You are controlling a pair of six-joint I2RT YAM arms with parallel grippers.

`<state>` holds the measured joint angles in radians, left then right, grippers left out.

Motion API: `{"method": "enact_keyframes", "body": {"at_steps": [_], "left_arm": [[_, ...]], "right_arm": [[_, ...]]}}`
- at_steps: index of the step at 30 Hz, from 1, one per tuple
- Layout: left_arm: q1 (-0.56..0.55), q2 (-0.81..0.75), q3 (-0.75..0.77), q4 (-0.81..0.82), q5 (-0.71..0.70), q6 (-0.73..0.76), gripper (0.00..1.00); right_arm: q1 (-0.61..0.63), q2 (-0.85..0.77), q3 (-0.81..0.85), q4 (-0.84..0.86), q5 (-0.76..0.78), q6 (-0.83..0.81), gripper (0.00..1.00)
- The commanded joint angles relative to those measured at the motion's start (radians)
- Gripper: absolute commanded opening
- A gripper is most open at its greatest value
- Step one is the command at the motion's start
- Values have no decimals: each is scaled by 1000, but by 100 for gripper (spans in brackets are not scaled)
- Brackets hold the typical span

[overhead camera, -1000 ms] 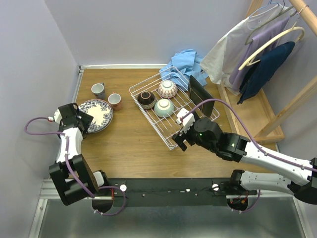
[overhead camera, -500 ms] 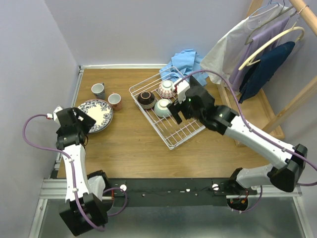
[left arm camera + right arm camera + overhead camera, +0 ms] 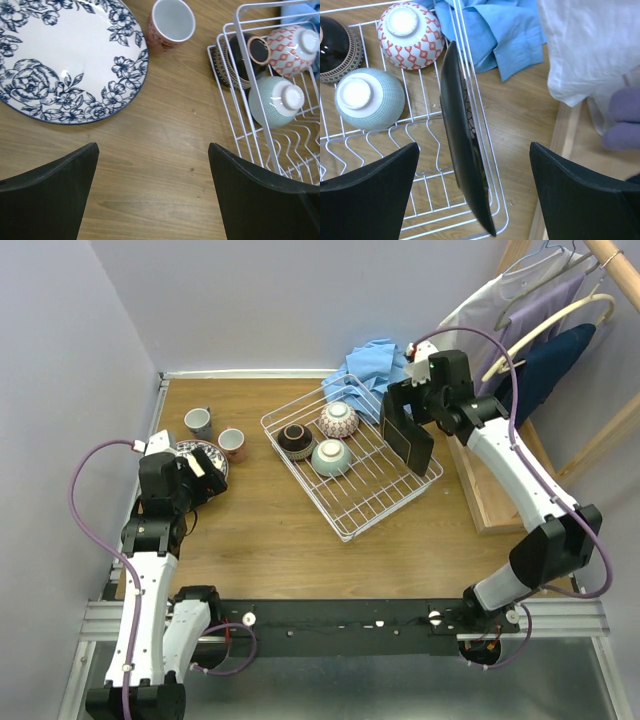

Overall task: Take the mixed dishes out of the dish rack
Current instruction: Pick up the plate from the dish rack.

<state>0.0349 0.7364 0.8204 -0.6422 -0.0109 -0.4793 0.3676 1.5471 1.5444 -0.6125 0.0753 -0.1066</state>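
Left gripper fully spread, empty; floral plate at upper left of its view. Right gripper fully spread, empty, above the upright black plate in the rack.

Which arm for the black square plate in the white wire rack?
Right: right pincer, open, is lined up over the black square plate; left pincer is away, near the blue-floral round plate.

The light brown wooden bench is smooth, with a fine visible grain. The round blue-and-white floral ceramic plate has a glossy glaze. The white wire dish rack looks like smooth coated metal. The black square plate has a dull sheen, and the pale green ceramic bowl is finely ribbed. The crumpled blue cloth is soft and matt.
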Motion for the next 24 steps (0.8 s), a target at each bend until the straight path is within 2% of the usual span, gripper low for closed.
{"method": "enact_keyframes", "body": {"at_steps": [1, 6, 10, 13, 17, 24], "left_arm": [[-20, -41, 5, -30, 94, 22, 99], [-30, -54, 5, -31, 108, 19, 99], [-59, -55, 8, -27, 117, 19, 99], [-61, -60, -1, -24, 118, 19, 99], [-61, -68, -15, -17, 129, 8, 99], [-61, -71, -13, -19, 140, -5, 99]], "right_arm": [[-108, 65, 36, -39, -289, 8, 95], [-153, 122, 59, -55, -436, 7, 89], [-180, 165, 72, -64, -520, 15, 77], [-182, 185, 85, -78, -583, 16, 61], [-190, 206, 88, -98, -597, 25, 47], [-214, 212, 60, -113, -617, 51, 36]]}}
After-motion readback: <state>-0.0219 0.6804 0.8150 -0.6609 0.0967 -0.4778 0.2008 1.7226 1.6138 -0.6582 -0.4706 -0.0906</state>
